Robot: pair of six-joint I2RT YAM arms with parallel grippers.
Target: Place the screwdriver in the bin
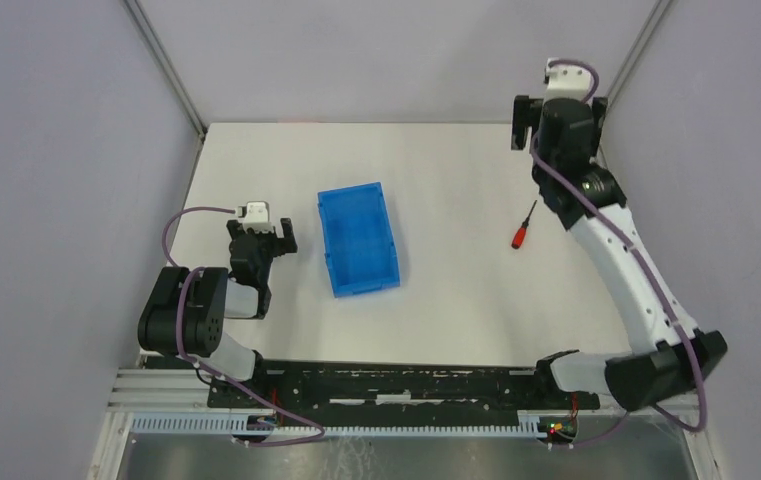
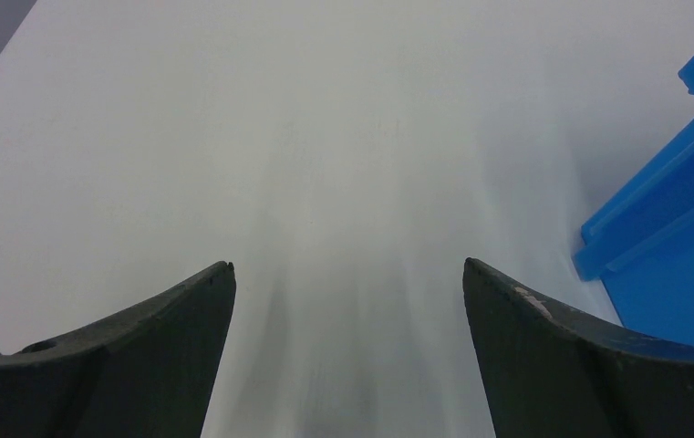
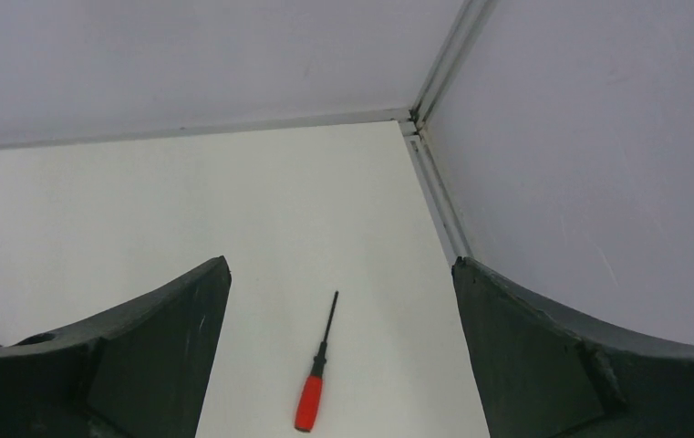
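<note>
Standing wide apart with nothing between them, the fingers (image 3: 170, 338) of the right gripper (image 3: 341, 265) frame the red-handled screwdriver (image 3: 315, 372). It lies flat on the white table (image 1: 456, 160) beneath them, its thin black shaft pointing toward the far right corner. The left gripper (image 2: 348, 265) is likewise parted and empty over the tabletop, with the blue bin (image 2: 662, 228) near its right finger. Seen from above, the bin sits mid-table, slightly skewed, well apart from the screwdriver on its right.
</note>
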